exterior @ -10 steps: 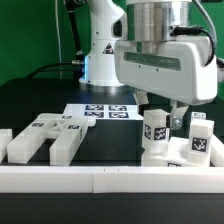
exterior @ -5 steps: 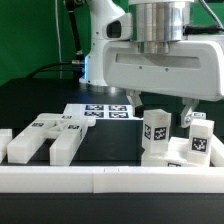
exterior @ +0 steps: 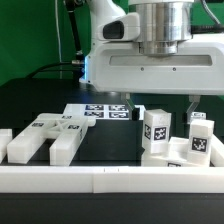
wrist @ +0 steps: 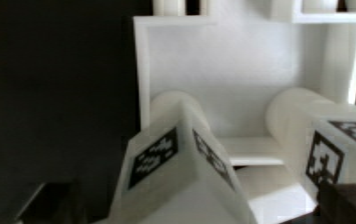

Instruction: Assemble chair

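The chair parts are white tagged pieces. One upright bar (exterior: 155, 130) stands on a white base part (exterior: 160, 158) behind the border rail, and a second upright piece (exterior: 201, 136) stands to the exterior view's right of it. A flat part with prongs (exterior: 45, 138) lies at the exterior view's left. My gripper (exterior: 164, 108) hangs open just above the first upright bar, one finger on each side of its top, touching nothing. The wrist view looks down on both tagged uprights (wrist: 171, 152) (wrist: 335, 140) and a flat white slab (wrist: 228, 70). My gripper (wrist: 200, 208) shows only dark finger edges there.
A long low white border rail (exterior: 110, 178) runs along the front of the black table. The marker board (exterior: 100, 112) lies behind the parts, near the robot's base (exterior: 100, 60).
My gripper has opened slightly over the upright bar that its fingers flanked a second ago. The bar stays standing where it was.
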`<state>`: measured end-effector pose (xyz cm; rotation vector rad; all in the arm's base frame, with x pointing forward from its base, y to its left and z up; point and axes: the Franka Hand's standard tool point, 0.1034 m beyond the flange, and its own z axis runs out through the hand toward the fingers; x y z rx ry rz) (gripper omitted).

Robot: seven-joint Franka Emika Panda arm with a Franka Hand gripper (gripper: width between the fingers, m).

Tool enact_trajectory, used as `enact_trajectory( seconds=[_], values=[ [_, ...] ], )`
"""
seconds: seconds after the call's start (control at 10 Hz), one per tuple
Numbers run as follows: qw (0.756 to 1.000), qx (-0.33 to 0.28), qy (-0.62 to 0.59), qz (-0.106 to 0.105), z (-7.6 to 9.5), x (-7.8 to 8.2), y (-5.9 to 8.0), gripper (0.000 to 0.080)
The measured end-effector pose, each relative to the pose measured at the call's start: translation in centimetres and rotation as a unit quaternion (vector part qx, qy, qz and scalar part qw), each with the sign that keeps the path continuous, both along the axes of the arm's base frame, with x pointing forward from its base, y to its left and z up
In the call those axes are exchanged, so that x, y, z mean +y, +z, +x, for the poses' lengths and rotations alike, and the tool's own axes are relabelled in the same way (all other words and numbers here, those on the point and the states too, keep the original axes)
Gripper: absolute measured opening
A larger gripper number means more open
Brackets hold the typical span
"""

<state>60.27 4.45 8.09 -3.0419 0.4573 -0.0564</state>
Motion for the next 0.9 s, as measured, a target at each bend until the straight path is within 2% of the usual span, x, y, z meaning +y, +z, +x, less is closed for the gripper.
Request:
enact_trajectory(
  seconds=[0.3, 0.7, 0.8, 0.9],
  values=[
    [0.994, -0.006, 0.112, -0.009, 0.01, -0.25, -0.01, 0.0649],
    [0.963, -0.015, 0.268, -0.036, 0.28, -0.67, 0.1, 0.0649],
    [0.962, -0.015, 0.27, -0.036, 0.28, -0.68, 0.08, 0.0649],
    [0.963, -0.015, 0.268, -0.036, 0.28, -0.69, 0.08, 0.0513]
  ],
)
